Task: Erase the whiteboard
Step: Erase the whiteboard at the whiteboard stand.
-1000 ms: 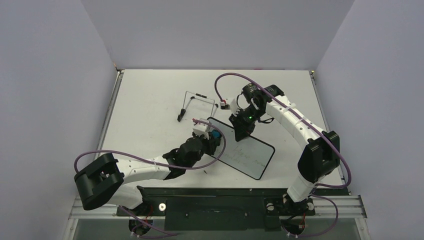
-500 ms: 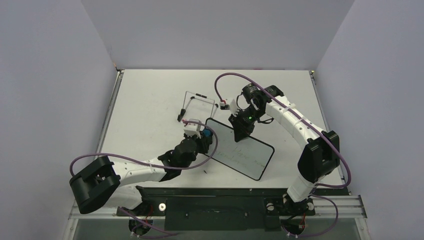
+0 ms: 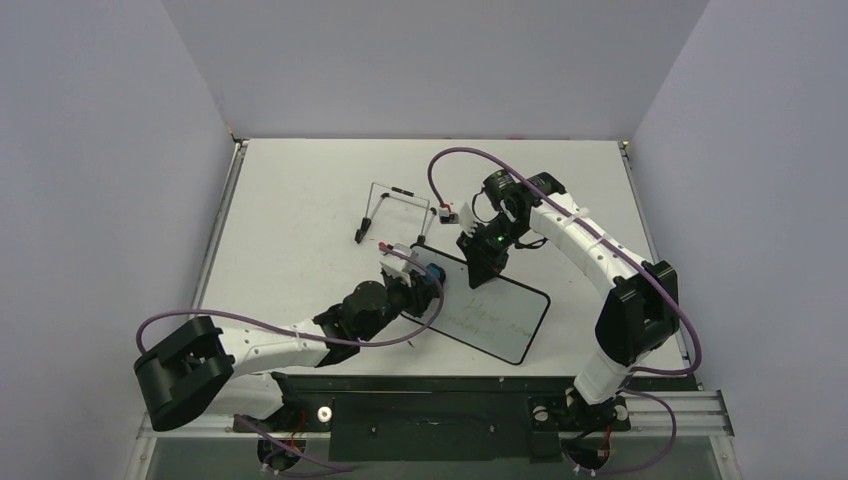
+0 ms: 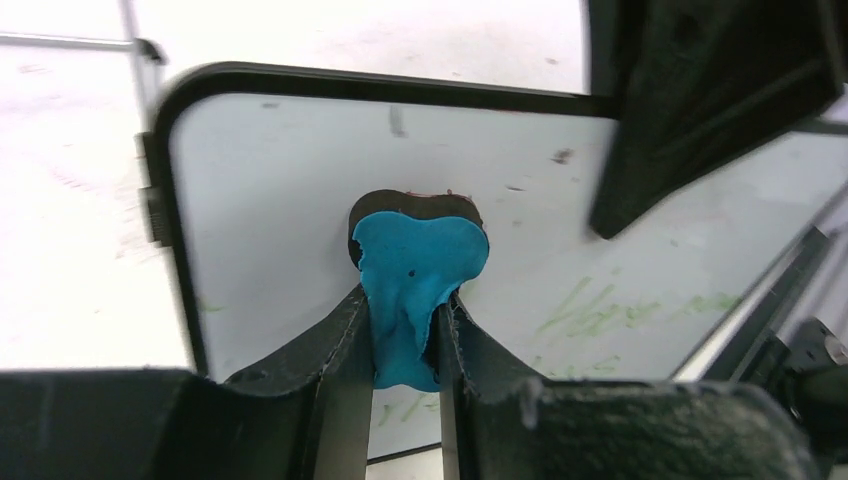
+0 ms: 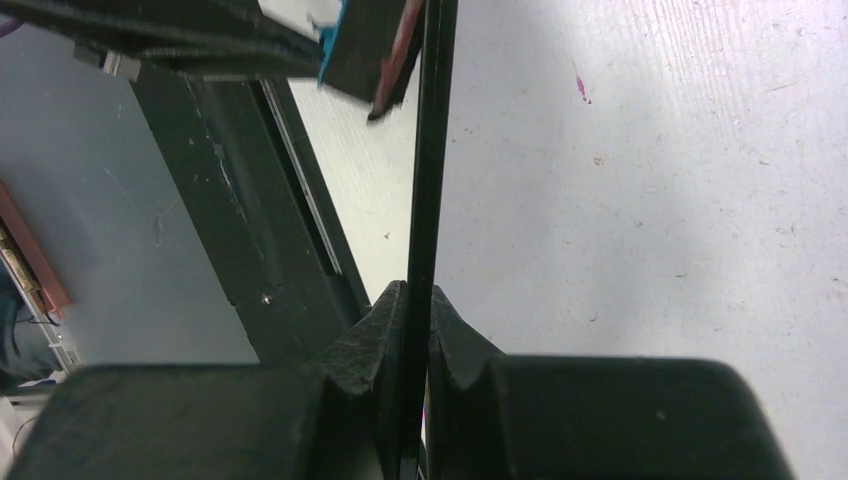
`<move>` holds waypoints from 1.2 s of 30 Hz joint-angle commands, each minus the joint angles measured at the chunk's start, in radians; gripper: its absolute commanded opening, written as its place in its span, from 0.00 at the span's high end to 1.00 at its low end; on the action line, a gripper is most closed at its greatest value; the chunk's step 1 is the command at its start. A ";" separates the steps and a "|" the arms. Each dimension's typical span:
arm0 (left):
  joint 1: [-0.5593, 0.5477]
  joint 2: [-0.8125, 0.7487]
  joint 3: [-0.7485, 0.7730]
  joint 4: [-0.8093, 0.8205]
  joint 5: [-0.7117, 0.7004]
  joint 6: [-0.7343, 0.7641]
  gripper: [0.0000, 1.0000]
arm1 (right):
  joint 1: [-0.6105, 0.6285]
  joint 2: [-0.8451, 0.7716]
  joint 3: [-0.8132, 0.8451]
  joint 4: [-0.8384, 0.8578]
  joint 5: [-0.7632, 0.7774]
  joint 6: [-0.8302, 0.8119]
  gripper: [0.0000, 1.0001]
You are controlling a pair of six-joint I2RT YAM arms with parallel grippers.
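The left gripper [image 4: 405,300] is closed to a narrow gap on a small blue eraser [image 4: 420,250], squeezing it so that it bulges out past the fingertips. Its dark underside looks pressed to the whiteboard [image 4: 280,200], just ahead of the fingers near one rounded corner. That patch of the board is already white. The faint green writing [image 4: 600,310] lies off to the gripper's right and back toward its own fingers.

Just beyond the eraser on that same side, the right gripper [image 5: 418,300] is clamped tight on the board's thin black edge, seen almost edge-on from its wrist. The board seems to stand at a tilt off the table [image 3: 300,200], though how steeply I cannot tell. A wire stand [image 3: 395,200] sits farther out, apart from both arms.

The risks, as I judge them:
- **Lost grip on the board:** the hold on the board is only a pinch on a narrow rim, so a hard push from the eraser could lever it out or twist it.
- **Eraser slipping:** the soft eraser may roll or slip between the fingers under drag.
- **Collision:** a wipe to the right may strike the right gripper.
- **Missed marks:** any marks beneath that gripper would be missed.
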 commanded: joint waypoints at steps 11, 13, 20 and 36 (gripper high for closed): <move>0.051 -0.041 0.012 -0.170 -0.165 0.054 1.00 | 0.020 -0.022 0.001 -0.005 -0.138 0.001 1.00; 0.046 -0.018 -0.003 -0.098 -0.063 0.092 1.00 | 0.021 -0.022 0.000 -0.006 -0.142 0.001 1.00; 0.035 0.039 -0.003 -0.029 0.091 0.133 1.00 | 0.021 -0.027 -0.004 -0.008 -0.153 -0.002 1.00; 0.027 0.056 0.027 -0.165 -0.314 0.052 1.00 | 0.022 -0.027 -0.005 -0.006 -0.163 -0.005 1.00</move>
